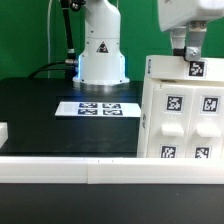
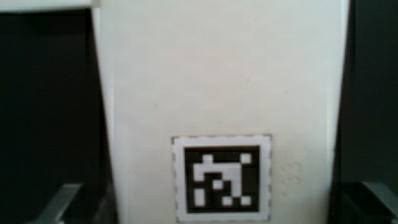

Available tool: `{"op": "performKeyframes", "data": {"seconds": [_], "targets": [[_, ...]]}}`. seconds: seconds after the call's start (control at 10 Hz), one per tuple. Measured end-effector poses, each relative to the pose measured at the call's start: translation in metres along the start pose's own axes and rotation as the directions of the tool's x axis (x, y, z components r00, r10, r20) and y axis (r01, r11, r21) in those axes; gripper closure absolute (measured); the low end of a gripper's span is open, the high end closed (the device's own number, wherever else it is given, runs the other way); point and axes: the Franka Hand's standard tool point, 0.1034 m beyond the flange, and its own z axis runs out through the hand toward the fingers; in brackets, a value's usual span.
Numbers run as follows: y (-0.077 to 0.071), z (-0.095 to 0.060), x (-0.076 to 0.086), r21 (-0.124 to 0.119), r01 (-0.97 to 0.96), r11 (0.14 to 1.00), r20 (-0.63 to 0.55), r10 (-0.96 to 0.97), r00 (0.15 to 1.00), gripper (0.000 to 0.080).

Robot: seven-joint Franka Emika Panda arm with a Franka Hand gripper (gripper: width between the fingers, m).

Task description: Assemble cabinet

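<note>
The cabinet [image 1: 180, 110] stands upright at the exterior view's right, directly beneath the gripper [image 1: 195, 60], whose fingers [image 2: 63, 203] are clenched on a separate long white block on top of it.

My black, matte bench [image 1: 40, 120] carries the marker board [image 1: 98, 107], a thin flat white strip of black-and-white tags lying in front of my white base [image 1: 102, 62]. On the exterior view's right stands the large white plastic cabinet [image 1: 182, 120] with tagged inset panels. A small white block [image 1: 3, 131] sits at the left edge, and a low white rail [image 1: 80, 170] borders the near side.
</note>
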Motion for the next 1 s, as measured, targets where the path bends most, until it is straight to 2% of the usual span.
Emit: {"op": "performKeyframes", "data": {"seconds": [0.2, 0.5, 0.6, 0.7, 0.8, 1.0], "targets": [[0.002, 0.001, 0.0, -0.015, -0.234, 0.972, 0.029, 0.234, 0.972, 0.0239], [0.002, -0.001, -0.007, -0.03, -0.327, 0.945, 0.076, 0.328, 0.941, 0.0239], [0.003, 0.0, -0.008, -0.027, -0.274, 0.961, 0.085, 0.275, 0.958, 0.0167], [0.002, -0.002, -0.01, -0.024, -0.256, 0.966, 0.088, 0.257, 0.962, 0.0167], [-0.001, -0.01, -0.011, -0.014, -0.242, 0.97, 0.103, 0.242, 0.965, 0.004], [-0.009, -0.026, -0.014, 0.02, -0.186, 0.982, 0.132, 0.182, 0.974, 0.0012]]}}
